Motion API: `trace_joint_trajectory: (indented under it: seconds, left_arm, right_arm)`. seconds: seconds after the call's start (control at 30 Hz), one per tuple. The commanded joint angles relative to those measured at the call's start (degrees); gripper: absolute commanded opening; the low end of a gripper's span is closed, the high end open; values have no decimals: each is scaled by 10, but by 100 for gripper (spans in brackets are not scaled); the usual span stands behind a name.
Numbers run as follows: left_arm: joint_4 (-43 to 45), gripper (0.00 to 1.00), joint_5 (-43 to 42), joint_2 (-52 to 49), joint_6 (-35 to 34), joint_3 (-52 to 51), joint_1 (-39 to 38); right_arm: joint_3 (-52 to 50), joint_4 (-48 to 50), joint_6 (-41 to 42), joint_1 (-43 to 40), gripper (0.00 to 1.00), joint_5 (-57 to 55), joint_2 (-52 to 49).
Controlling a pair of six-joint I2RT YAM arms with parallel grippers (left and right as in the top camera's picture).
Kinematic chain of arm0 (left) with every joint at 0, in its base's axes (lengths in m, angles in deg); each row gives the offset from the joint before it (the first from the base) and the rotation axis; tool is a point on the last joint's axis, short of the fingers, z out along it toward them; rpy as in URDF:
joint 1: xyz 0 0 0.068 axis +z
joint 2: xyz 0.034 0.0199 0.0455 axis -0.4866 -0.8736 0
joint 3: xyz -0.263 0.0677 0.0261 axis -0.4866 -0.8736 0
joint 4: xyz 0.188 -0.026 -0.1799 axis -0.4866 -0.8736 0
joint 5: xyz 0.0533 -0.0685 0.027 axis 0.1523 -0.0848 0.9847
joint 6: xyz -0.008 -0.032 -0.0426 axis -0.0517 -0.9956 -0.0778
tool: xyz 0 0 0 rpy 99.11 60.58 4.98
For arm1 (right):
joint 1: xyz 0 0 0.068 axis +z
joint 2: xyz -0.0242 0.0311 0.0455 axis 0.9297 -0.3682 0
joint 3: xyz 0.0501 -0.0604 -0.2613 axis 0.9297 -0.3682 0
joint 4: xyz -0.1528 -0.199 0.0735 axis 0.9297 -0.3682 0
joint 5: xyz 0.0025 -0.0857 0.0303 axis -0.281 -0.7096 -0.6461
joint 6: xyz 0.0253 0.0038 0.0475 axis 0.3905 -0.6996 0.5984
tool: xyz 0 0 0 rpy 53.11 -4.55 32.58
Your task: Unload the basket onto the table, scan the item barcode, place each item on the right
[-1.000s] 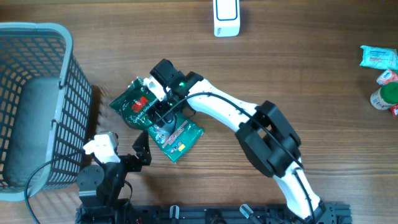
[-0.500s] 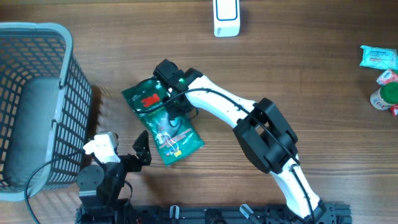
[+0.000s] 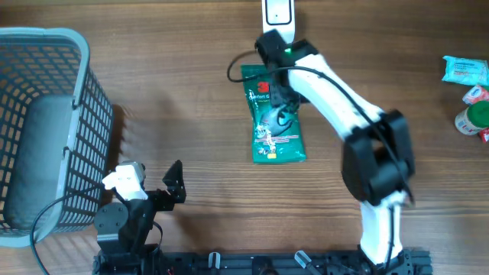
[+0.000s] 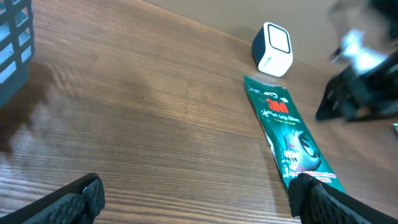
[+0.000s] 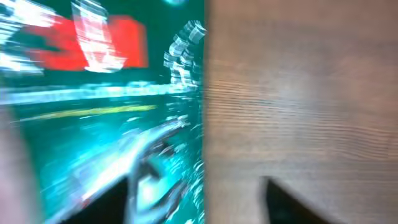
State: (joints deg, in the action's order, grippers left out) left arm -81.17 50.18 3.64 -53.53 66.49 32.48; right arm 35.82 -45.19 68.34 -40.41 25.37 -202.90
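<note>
The item is a flat green packet (image 3: 275,114) with a red logo, lying lengthwise on the wooden table just below the white barcode scanner (image 3: 277,19). My right gripper (image 3: 269,61) hovers over the packet's top end, nearest the scanner. The right wrist view is blurred. In it the right gripper (image 5: 196,205) has its fingers apart, one over the packet (image 5: 106,124) and one over bare wood. My left gripper (image 3: 174,183) stands open near the front edge. The left wrist view shows the packet (image 4: 289,134) and scanner (image 4: 272,48) beyond my left gripper (image 4: 202,202).
A grey-blue mesh basket (image 3: 46,122) fills the left side, and its corner shows in the left wrist view as basket (image 4: 12,43). A pale blue pack (image 3: 464,70) and a green-and-red item (image 3: 475,114) lie at the far right edge.
The right arm has swung from left of centre up toward the scanner, and the green packet has travelled with it, ending lengthwise below the scanner. The left arm has not moved.
</note>
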Motion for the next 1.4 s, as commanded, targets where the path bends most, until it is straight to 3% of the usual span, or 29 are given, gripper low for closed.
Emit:
trace_joint_trajectory:
  seconds: [0.0,0.23,0.3,0.47,0.67,0.8,0.87,1.0,1.17,1.23,1.37]
  left_arm:
    - [2,100,3,2,-5,-3,-3]
    - [2,100,3,2,-5,-3,-2]
    - [2,100,3,2,-5,-3,-3]
    - [2,100,3,2,-5,-3,-3]
    - [2,100,3,2,-5,-3,-3]
    - [2,100,3,2,-5,-3,-3]
    - [2,100,3,2,-5,-3,-3]
    - [2,100,3,2,-5,-3,-3]
    - [2,100,3,2,-5,-3,-3]
    - [2,100,3,2,-5,-3,-3]
    - [2,100,3,2,-5,-3,-3]
  right_arm:
    - [18,25,-8,8,100,152,74]
    - [-104,169,-1,47,100,189,40]
    - [-129,183,9,77,100,138,22]
    - [-130,189,9,116,99,-28,-18]
    - [-130,187,69,99,100,-37,-41]
    - [-130,181,29,73,98,17,-51]
    - [-130,168,22,68,86,30,-70]
    - [-130,117,23,70,38,29,-121]
    - [-93,49,38,69,5,27,-120]
    - [-43,13,2,68,4,73,-116]
    - [12,-22,-186,52,5,314,-74]
